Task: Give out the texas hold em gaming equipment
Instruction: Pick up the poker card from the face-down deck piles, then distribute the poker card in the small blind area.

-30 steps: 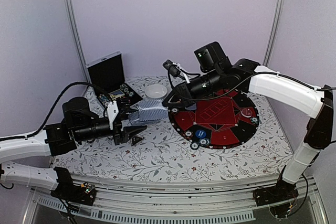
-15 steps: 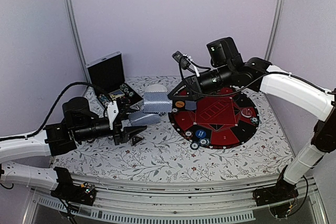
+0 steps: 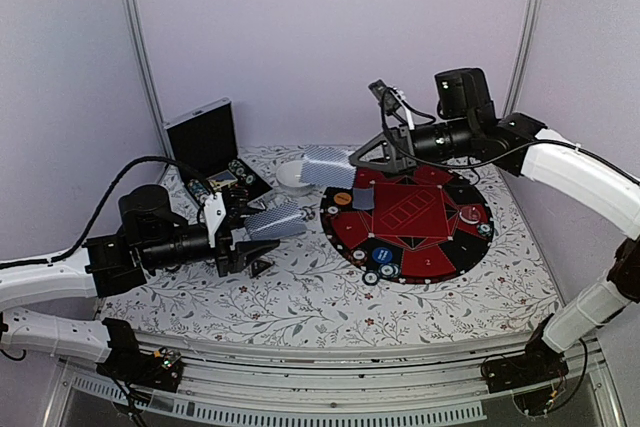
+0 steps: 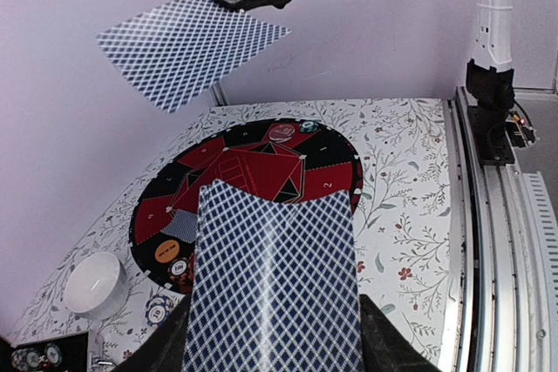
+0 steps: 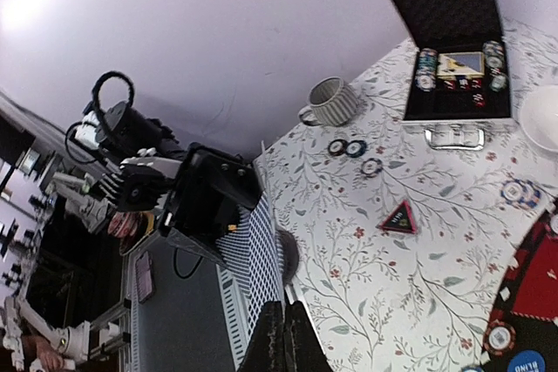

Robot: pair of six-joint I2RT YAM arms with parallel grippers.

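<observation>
Your left gripper [image 3: 243, 235] is clamped on the deck of cards [image 3: 275, 222], which juts out ahead of its fingers. Your right gripper [image 3: 360, 159] pinches a single card [image 3: 328, 168] by one edge, in the air, with the round mat [image 3: 445, 247] below it.
</observation>
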